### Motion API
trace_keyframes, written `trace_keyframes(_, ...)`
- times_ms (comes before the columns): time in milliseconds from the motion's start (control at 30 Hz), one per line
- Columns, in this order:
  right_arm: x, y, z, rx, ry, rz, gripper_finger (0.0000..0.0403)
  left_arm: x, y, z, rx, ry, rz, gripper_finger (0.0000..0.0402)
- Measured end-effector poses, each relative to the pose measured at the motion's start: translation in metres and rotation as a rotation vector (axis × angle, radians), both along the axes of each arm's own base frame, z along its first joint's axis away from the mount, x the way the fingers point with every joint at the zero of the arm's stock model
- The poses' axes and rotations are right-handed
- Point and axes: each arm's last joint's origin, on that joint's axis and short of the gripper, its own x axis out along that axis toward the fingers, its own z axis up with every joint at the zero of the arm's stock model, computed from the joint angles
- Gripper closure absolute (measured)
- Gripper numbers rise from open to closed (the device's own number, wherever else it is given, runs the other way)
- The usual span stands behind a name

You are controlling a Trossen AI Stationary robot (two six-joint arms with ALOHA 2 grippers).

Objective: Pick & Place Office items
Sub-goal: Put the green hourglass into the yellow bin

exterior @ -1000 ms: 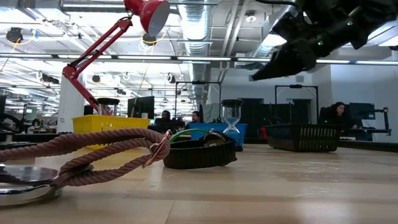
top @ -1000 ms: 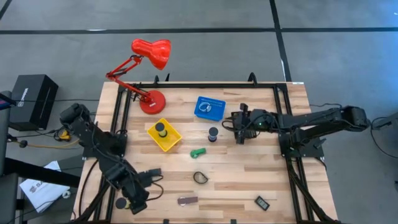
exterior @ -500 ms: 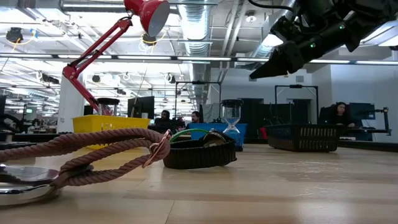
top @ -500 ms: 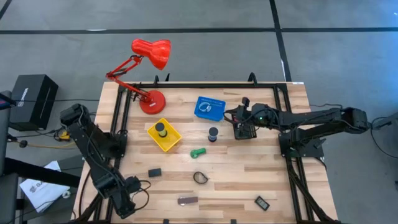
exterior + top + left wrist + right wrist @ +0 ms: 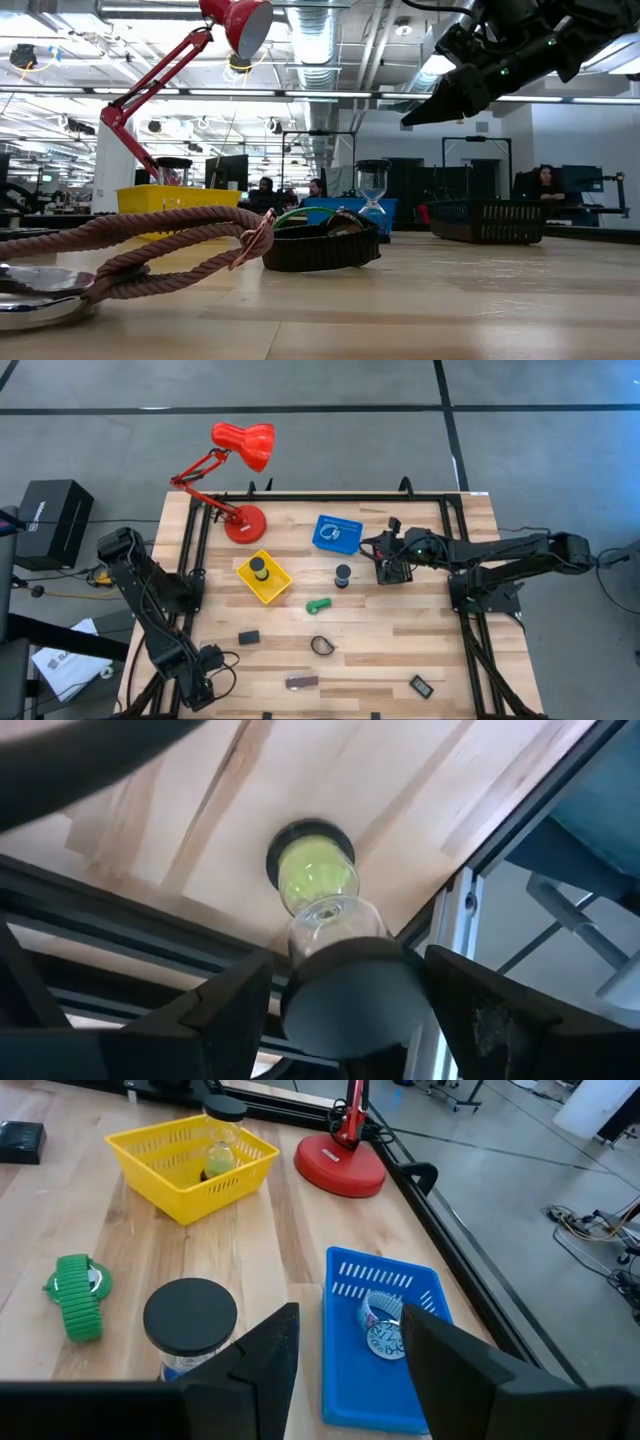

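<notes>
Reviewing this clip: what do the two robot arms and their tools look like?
Both arms are dark, jointed and bulky, with black cables running along them. The left arm ends in a tool with two broad dark fingers. The right tool has matching dark fingers, and small green lights glow near its wrist.

Overhead, table-level, two wrists (close).

The wooden desk (image 5: 400,650) carries a red lamp base (image 5: 245,525), yellow basket (image 5: 264,577), blue basket (image 5: 337,533) beside the right claw (image 5: 387,567), green watch (image 5: 318,604) and black loop (image 5: 322,646).
</notes>
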Motion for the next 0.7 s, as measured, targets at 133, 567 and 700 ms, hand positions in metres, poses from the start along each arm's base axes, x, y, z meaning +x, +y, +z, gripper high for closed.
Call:
trace_keyframes(133, 0.000, 0.000, 0.000, 0.000, 0.000, 0.000, 0.0235, -0.001, 0.002, -0.005, 0.016, 0.016, 0.024, 0.0151)
trace_keyframes(567, 0.000, 0.000, 0.000, 0.001, 0.002, 0.000, 0.0235, -0.003, 0.006, -0.012, 0.033, 0.030, 0.023, 0.0200)
trace_keyframes(700, 0.000, 0.000, 0.000, 0.001, 0.001, 0.000, 0.0235, -0.003, 0.006, -0.012, 0.032, 0.028, 0.019, 0.0194)
